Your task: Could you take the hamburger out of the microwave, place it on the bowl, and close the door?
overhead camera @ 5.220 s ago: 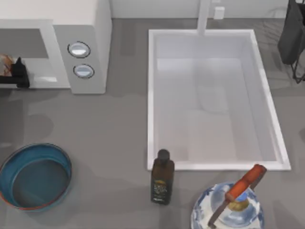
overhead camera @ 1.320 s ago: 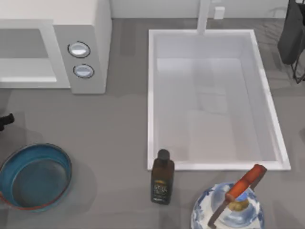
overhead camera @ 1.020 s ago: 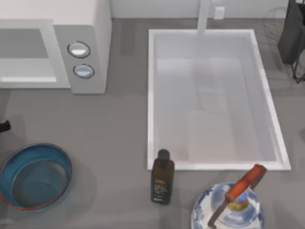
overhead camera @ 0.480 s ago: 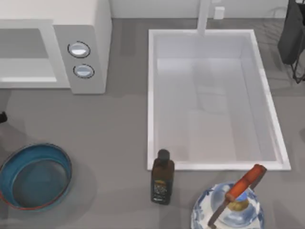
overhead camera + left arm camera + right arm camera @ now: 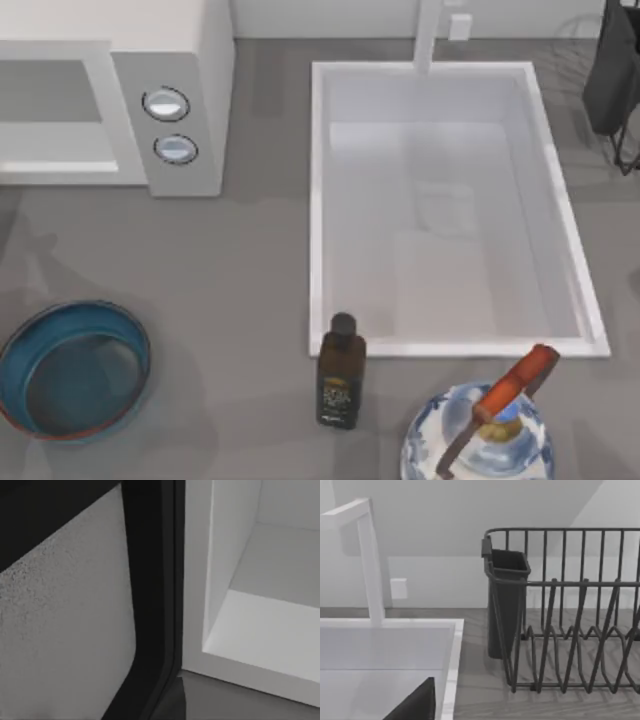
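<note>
The white microwave (image 5: pixel 170 95) stands at the back left with its cavity (image 5: pixel 270 630) open and bare. Its door (image 5: pixel 150 580) hangs open beside the cavity, a dark frame around a grey speckled window, seen from very close in the left wrist view; my left arm is right by it. The blue bowl (image 5: pixel 75 368) with a reddish rim sits near the front left, and I see only blue inside it. The hamburger is out of view. A dark part of my right gripper (image 5: pixel 417 705) juts in at the bottom edge of the right wrist view.
A white sink basin (image 5: pixel 450 210) with a tap (image 5: pixel 370 560) fills the middle and right. A dark bottle (image 5: pixel 341 372) stands in front of it, beside a blue-and-white vessel with a red handle (image 5: pixel 480 435). A wire dish rack (image 5: pixel 565 610) stands at the back right.
The left gripper's black tip, last seen at the top view's left edge above the bowl, has slid out of the picture. Five seconds ago it was inside the microwave cavity at the hamburger.
</note>
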You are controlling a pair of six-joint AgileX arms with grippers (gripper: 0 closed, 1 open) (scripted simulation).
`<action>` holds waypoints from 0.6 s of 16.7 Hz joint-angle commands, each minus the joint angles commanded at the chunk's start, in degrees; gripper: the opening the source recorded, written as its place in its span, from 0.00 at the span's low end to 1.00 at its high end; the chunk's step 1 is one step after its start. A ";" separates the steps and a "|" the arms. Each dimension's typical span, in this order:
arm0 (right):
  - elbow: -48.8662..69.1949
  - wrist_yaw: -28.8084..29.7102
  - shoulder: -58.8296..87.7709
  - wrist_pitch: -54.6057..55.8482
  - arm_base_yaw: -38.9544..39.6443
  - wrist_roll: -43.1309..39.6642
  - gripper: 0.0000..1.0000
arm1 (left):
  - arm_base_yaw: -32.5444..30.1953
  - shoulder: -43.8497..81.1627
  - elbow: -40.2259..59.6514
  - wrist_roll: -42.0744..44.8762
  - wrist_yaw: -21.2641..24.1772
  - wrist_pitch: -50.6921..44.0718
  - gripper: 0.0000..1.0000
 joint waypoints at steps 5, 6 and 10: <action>0.00 0.00 0.00 0.00 0.00 0.00 1.00 | 0.05 -6.17 0.42 0.01 -0.09 -6.58 0.00; 0.00 0.00 0.00 0.00 0.00 0.00 1.00 | 0.05 -6.17 0.42 0.01 -0.09 -6.58 0.00; 0.00 0.00 0.00 0.00 0.00 0.00 1.00 | -0.20 -5.84 0.71 -0.44 -0.23 -6.99 0.00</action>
